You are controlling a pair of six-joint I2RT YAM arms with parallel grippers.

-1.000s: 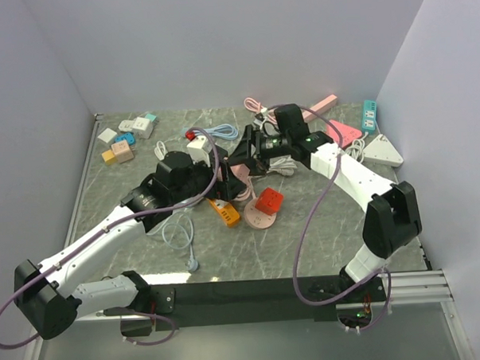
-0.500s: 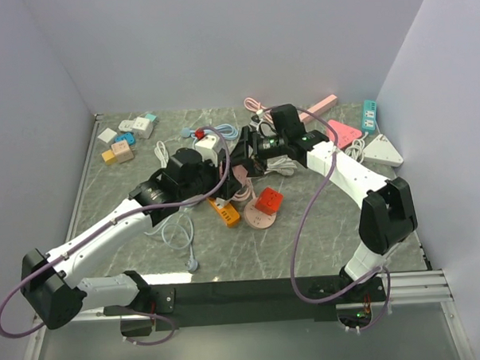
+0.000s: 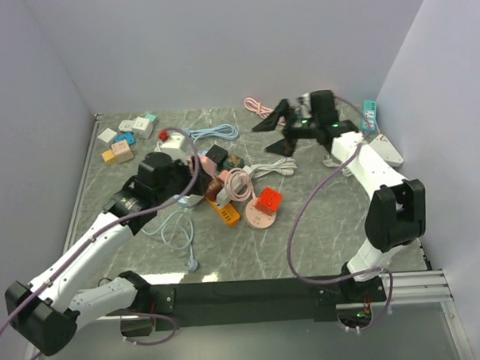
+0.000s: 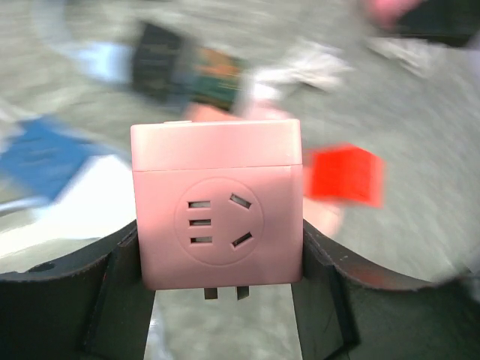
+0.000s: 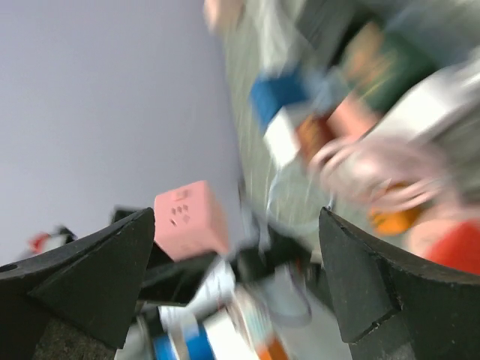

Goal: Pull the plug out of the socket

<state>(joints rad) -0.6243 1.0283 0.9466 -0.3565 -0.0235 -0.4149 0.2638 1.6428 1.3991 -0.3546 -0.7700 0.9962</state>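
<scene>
Left fingers pinch the pink socket between them; right fingers spread wide, well apart from it. Grey marble table, lilac walls.

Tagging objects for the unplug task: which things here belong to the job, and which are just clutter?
Job: pink socket cube, gripped by the left pincer; right pincer, open. Which item is the plug is unclear.
Lying about: red cube, orange strip, teal power strip, blue cable.
</scene>
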